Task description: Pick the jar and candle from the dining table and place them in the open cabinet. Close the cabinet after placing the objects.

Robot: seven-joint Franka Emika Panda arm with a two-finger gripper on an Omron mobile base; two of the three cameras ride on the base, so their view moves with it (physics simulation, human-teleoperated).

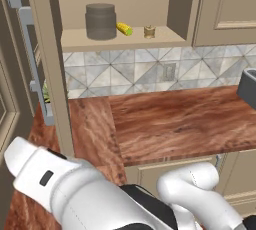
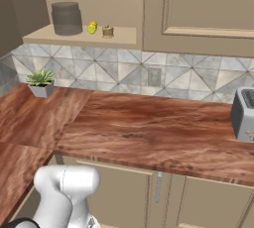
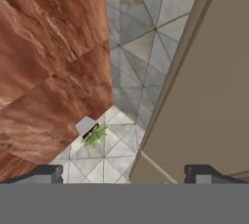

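While your claw (image 3: 124,173) stands with its jaws spread wide and nothing between them, the hand view looks past its two dark tips at a beige cabinet door (image 3: 204,86) toward 3 o'clock and the tiled wall (image 3: 131,62) at 12. You will find the jar (image 1: 101,21) standing upright on the tan shelf (image 1: 125,39) of the open cabinet (image 1: 50,49), at about 11 o'clock in the left base view. An elongated yellow-green object (image 1: 124,29) lies just beside the jar toward 3 o'clock, and the candle (image 1: 149,31) sits near it, further the same way, apart from both. Below the shelf, the reddish-brown worktop (image 1: 175,124) carries a small potted plant (image 2: 40,82) at 9 o'clock in the right base view and a grey toaster (image 2: 244,114) at 3 o'clock.
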